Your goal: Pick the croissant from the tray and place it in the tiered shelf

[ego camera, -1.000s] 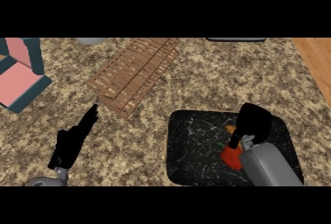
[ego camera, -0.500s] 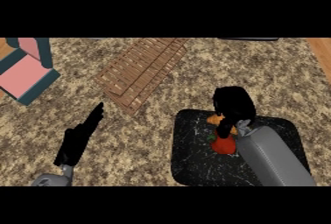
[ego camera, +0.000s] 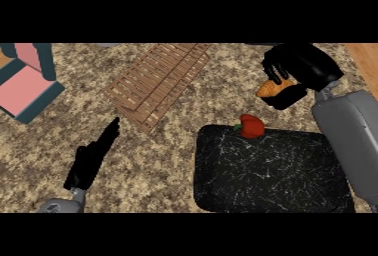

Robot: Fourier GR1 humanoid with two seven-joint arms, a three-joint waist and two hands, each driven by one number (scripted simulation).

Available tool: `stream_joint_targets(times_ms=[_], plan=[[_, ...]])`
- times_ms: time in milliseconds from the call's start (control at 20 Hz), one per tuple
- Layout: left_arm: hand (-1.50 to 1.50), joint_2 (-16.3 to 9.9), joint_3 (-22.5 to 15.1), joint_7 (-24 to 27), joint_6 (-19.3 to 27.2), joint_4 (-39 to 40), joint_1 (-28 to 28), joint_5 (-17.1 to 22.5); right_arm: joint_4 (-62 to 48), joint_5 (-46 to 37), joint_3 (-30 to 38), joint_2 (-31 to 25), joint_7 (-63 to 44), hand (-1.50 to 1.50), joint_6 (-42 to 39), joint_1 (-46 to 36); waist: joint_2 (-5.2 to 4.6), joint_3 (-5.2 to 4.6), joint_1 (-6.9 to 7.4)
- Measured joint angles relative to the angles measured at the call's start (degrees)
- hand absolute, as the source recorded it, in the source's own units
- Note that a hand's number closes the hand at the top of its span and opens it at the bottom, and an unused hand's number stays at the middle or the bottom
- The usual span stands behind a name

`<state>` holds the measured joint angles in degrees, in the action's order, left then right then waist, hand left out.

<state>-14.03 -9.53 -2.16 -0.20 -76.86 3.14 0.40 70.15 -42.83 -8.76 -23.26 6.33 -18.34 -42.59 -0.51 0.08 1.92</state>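
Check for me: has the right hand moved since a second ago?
Yes. The right hand, curled round the croissant, has lifted off the black tray and now sits beyond its far edge, right of the wooden shelf.

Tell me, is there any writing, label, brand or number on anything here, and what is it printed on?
None: no words, numbers or signs show anywhere in this view.
The black tray, the slatted wooden shelf, the pink and teal object and the counter are unmarked.
The croissant in the right robot hand, the red fruit and the left robot hand carry no labels.
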Motion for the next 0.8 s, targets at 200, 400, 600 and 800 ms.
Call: stream_joint_targets(times_ms=[200, 400, 600, 800], plan=[[0.00, -0.56, 0.77, -0.77, -0.68, -0.59, 0.11, 0.60, -4.80, 6.79, 7.41, 0.38, 2.84, 1.50, -1.61, -7.46, 0.09, -0.04, -0.05], [0.00, -0.49, 0.95, 0.27, -0.92, -1.07, -1.61, 0.32, -10.92, 8.91, 10.79, 2.20, 2.15, 1.50, -1.60, -15.76, 0.21, -0.07, -0.19], [0.00, -0.13, 1.45, -0.85, -0.88, -0.47, 0.33, -0.08, -19.70, 7.53, 11.86, 4.74, 1.71, 1.50, 1.80, -24.04, 0.07, -0.10, -0.05], [0.00, 0.59, 0.78, -0.60, -0.39, -1.21, -0.38, -1.15, -27.85, 5.59, 12.79, 7.06, 0.28, 1.50, 6.26, -31.39, -0.06, -0.11, 0.43]])
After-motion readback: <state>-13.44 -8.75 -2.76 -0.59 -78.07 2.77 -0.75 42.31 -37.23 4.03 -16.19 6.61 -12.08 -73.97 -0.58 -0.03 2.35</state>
